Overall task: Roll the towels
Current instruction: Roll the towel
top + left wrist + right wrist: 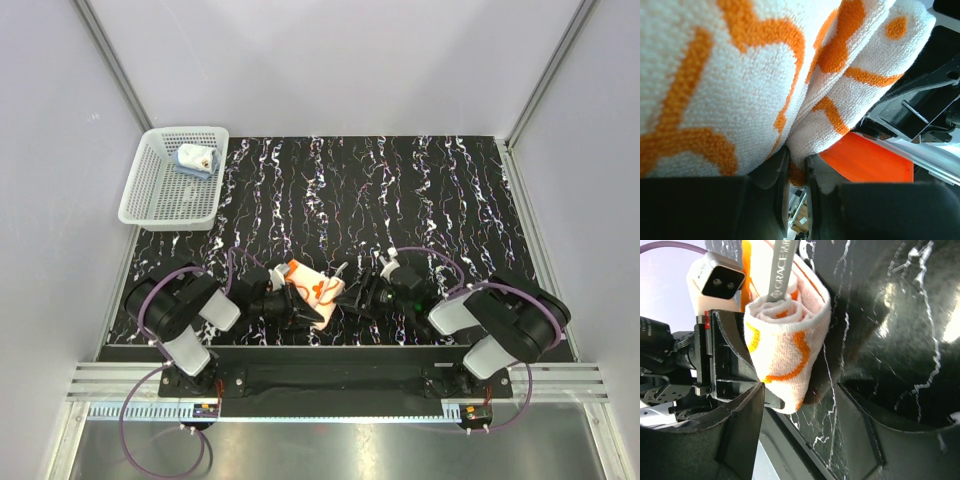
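A black table (420, 190) streaked with white is carrying a white perforated basket (150, 205), which is sitting at its far left corner. A rolled orange towel (315, 288) is resting near the middle of its near edge.

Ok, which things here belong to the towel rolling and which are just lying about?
Job: orange flower-print towel, rolled, pinched by the left fingers; light blue towel, lying in the white basket; right fingers, open by the roll.
Lying about: white basket; black marbled mat.
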### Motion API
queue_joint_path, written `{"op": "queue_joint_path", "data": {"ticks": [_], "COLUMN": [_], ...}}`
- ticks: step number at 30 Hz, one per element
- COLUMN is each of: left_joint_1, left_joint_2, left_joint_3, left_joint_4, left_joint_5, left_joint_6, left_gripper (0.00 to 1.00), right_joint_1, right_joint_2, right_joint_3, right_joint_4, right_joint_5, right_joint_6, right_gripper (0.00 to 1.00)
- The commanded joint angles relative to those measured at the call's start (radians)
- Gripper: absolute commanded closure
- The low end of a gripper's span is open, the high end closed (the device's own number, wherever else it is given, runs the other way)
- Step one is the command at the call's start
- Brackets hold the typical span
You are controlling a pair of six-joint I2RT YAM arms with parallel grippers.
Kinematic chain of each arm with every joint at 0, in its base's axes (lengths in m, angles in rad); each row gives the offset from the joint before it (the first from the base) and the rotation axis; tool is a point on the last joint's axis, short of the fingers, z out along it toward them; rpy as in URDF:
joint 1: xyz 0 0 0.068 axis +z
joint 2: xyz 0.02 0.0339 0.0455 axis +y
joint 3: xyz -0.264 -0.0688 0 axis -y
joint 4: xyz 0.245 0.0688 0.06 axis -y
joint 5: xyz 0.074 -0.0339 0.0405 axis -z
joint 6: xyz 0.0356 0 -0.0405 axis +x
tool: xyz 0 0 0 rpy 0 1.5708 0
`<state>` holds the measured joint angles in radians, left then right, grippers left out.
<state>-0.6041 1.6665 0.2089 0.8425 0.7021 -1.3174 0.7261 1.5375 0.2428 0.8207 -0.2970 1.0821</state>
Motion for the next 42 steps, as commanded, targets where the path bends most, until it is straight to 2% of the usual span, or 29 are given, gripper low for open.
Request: {"op": "queue_joint_path", "data": {"ticks": [1,6,8,9,10,14,17,19,20,21,22,23,25,26,27,28,29,31,33,35,36,40,42], "left_joint_1": [0.010,0.013,0.015,0.017,0.018,0.020,0.021,0.021,0.021,0.020,0.021,0.021,0.021,0.020,0.020,0.020,0.020,0.012,-0.020,-0.061,-0.118,-0.279,-0.362], "left_joint_2": [0.022,0.053,0.065,0.074,0.082,0.110,0.118,0.099,0.087,0.050,0.029,0.003,-0.071,-0.095,-0.141,-0.161,-0.183,-0.240,-0.299,-0.368,-0.393,-0.478,-0.508], "left_joint_3": [-0.012,-0.017,-0.022,-0.023,-0.026,-0.034,-0.034,-0.028,-0.026,-0.019,0.000,0.013,0.043,0.079,0.096,0.118,0.153,0.182,0.230,0.260,0.291,0.400,0.446], "left_joint_4": [0.056,0.096,0.121,0.128,0.153,0.208,0.224,0.196,0.143,0.100,-0.016,-0.087,-0.231,-0.370,-0.438,-0.576,-0.638,-0.785,-0.883,-1.002,-1.034,-1.207,-1.238], "left_joint_5": [0.019,0.030,0.036,0.037,0.039,0.050,0.053,0.047,0.040,0.034,0.016,0.002,-0.050,-0.071,-0.120,-0.151,-0.182,-0.286,-0.379,-0.539,-0.650,-0.913,-1.040], "left_joint_6": [-0.011,-0.023,-0.028,-0.034,-0.039,-0.057,-0.054,-0.028,-0.013,0.033,0.064,0.099,0.208,0.242,0.312,0.349,0.381,0.454,0.507,0.530,0.546,0.580,0.607], "left_gripper": [1.00,1.00,1.00,1.00,1.00,1.00,1.00,0.95,0.91,0.81,0.77,0.72,0.61,0.57,0.50,0.47,0.44,0.34,0.32,0.31,0.31,0.30,0.30], "right_joint_1": [0.010,0.013,0.013,0.013,0.012,0.013,0.013,0.013,0.013,0.013,0.013,0.013,0.016,0.016,0.019,0.021,0.022,0.027,0.039,0.055,0.061,0.084,0.087], "right_joint_2": [0.061,0.191,0.226,0.257,0.271,0.312,0.316,0.291,0.276,0.235,0.210,0.182,0.099,0.075,0.038,0.023,0.012,-0.005,-0.005,0.003,0.012,0.032,0.036], "right_joint_3": [0.012,0.052,0.062,0.065,0.069,0.064,0.058,0.056,0.062,0.069,0.076,0.099,0.130,0.176,0.197,0.214,0.243,0.279,0.314,0.366,0.384,0.455,0.473], "right_joint_4": [0.067,0.178,0.214,0.222,0.231,0.276,0.279,0.261,0.197,0.154,0.105,-0.020,-0.160,-0.321,-0.387,-0.441,-0.521,-0.580,-0.675,-0.756,-0.781,-0.873,-0.911], "right_joint_5": [0.032,0.004,-0.002,-0.005,-0.005,-0.004,-0.005,0.001,0.005,0.015,0.021,0.031,0.059,0.071,0.096,0.104,0.110,0.121,0.137,0.153,0.166,0.182,0.190], "right_joint_6": [-0.019,-0.014,-0.011,-0.008,-0.008,0.007,0.015,0.018,0.012,0.006,0.003,-0.014,-0.037,-0.062,-0.073,-0.079,-0.079,-0.076,-0.082,-0.097,-0.100,-0.106,-0.109], "right_gripper": [0.35,0.36,0.41,0.44,0.53,0.75,0.82,0.84,0.85,0.86,0.86,0.87,0.87,0.87,0.87,0.87,0.87,0.87,0.88,0.88,0.88,0.88,0.88]}}
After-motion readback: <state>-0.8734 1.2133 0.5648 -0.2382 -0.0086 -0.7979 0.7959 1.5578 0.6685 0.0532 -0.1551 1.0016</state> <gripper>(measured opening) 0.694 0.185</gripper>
